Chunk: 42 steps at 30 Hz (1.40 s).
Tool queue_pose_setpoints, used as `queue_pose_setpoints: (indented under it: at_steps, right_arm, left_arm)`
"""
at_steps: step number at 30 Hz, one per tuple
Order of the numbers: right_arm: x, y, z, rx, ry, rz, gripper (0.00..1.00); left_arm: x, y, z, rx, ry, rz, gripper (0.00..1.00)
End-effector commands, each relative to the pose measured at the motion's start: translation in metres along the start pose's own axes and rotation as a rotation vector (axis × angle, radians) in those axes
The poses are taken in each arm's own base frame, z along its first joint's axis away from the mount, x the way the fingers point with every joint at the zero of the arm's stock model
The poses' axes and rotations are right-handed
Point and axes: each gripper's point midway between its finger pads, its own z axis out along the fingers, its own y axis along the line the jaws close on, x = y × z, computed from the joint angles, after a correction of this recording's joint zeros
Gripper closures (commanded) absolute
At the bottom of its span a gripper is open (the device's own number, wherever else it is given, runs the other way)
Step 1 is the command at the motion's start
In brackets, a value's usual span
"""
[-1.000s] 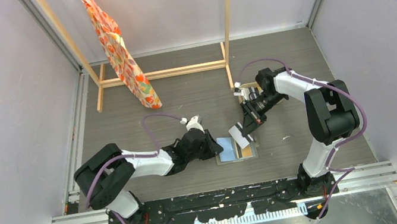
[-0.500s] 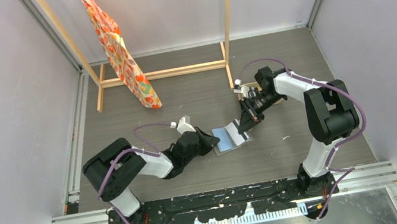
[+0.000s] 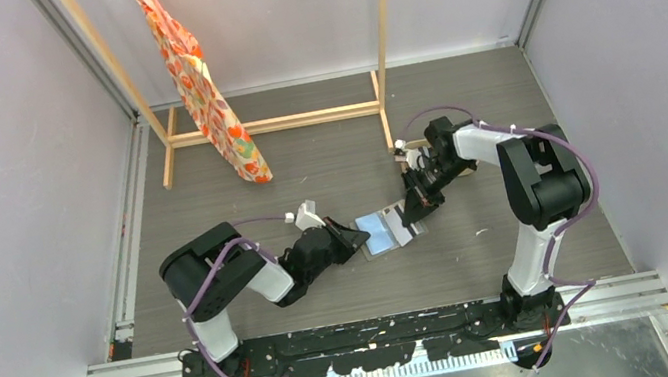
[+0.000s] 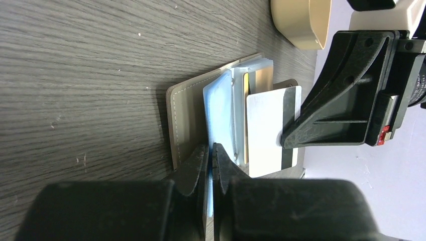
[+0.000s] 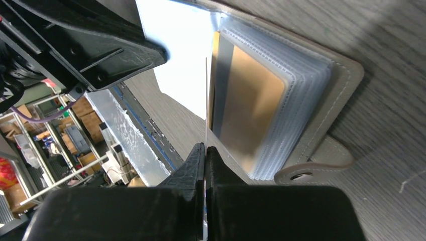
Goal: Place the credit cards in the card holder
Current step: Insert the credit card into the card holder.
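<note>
1. The table (image 3: pixel 324 150) is dark grey with a wood grain, and pale lilac walls close it on three sides.
2. Far behind the card holder (image 3: pixel 386 234) stands a wooden rack (image 3: pixel 274 124), and an orange patterned bag (image 3: pixel 195 84) hangs on it.
3. The card holder lies open and flat on the table, with its clear sleeves facing up.
4. The left gripper (image 4: pixel 207 146) is at the left edge of the card holder, clenched on its pale blue inside.
5. The right gripper (image 5: pixel 204 147) is at the opposite side of the card holder. It pinches a white credit card (image 4: pixel 263 130) with a dark stripe, held over the sleeves.
6. A gold credit card (image 5: pixel 248 105) sits inside one sleeve of the card holder.
7. A beige tray (image 4: pixel 301 20) lies just beyond the card holder, on the side of the right gripper.
</note>
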Motion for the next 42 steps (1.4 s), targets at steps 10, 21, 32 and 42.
queue_pose_setpoints:
  at_steps: [10,21,32,42]
  right_arm:
    - [-0.023,0.001,0.008,0.033,-0.011,-0.008,0.99]
    - [-0.020,0.002,0.014,-0.003,0.044,-0.024,0.99]
    - [-0.014,0.001,0.020,-0.023,0.073,-0.020,0.99]
    - [-0.023,-0.003,0.020,0.006,0.037,-0.016,0.99]
  left_arm:
    - [-0.001,-0.004,-0.001,0.001,0.013,0.017,0.96]
    - [0.002,-0.004,-0.001,-0.008,0.034,0.033,0.96]
    - [0.002,0.000,-0.002,-0.053,0.041,0.051,0.93]
    - [0.004,0.002,-0.004,-0.093,0.064,0.077,0.88]
